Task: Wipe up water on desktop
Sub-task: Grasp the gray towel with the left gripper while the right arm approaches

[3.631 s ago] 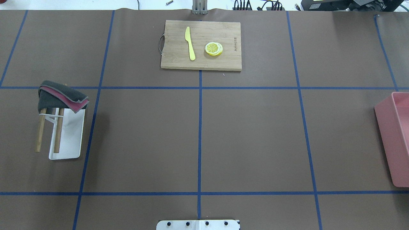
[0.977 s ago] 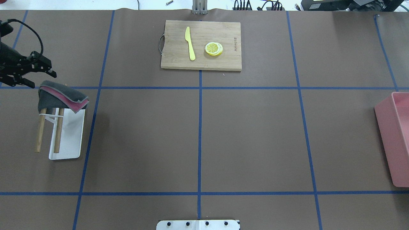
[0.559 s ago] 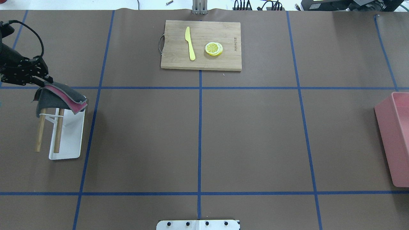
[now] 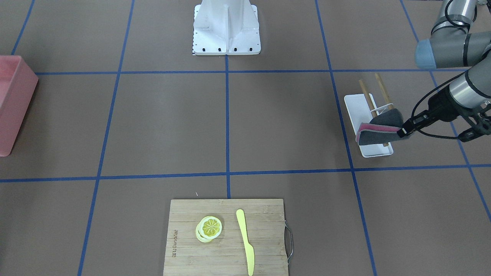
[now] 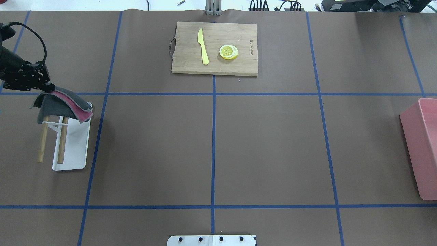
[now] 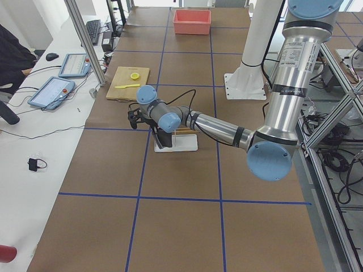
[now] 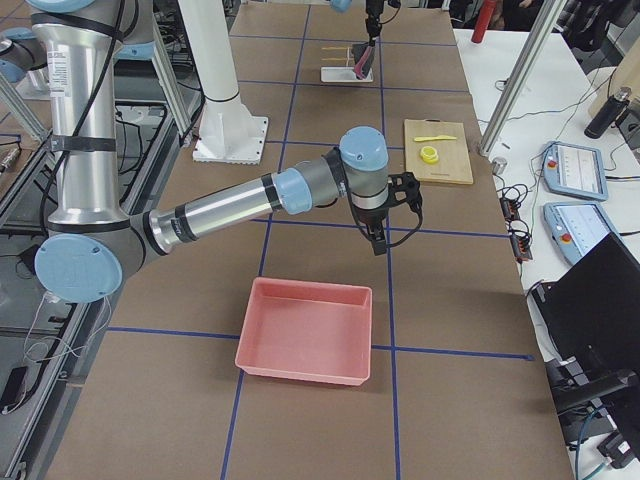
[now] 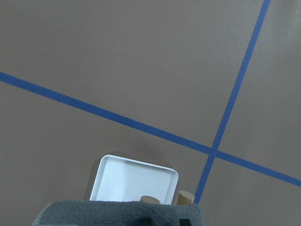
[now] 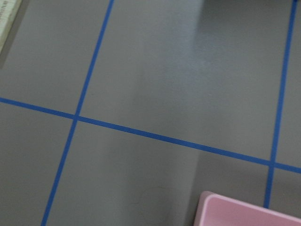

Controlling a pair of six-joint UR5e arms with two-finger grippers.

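The brown desktop (image 5: 153, 147) with blue tape lines fills the overhead view and the front view (image 4: 161, 122). I see no water on it. A grey and pink cloth (image 5: 65, 106) hangs over a rack of two wooden posts (image 5: 61, 143) on a white tray (image 5: 73, 153) at the left. My left gripper (image 5: 47, 88) is shut on the cloth's far edge and holds that edge slightly raised; it also shows in the front view (image 4: 402, 132). The left wrist view shows the cloth (image 8: 122, 214) at its bottom edge. My right gripper (image 7: 378, 245) hangs above the desktop near a pink bin; it is open.
A bamboo cutting board (image 5: 215, 48) with a yellow knife (image 5: 203, 46) and lemon slices (image 5: 228, 52) lies at the far middle. The pink bin (image 5: 421, 147) stands at the right edge. The robot's base plate (image 5: 211, 240) is at the near edge.
My left arm came in from the left, reached the cloth on the rack and shut on its far edge. That edge has lifted a little and the cloth has shifted.
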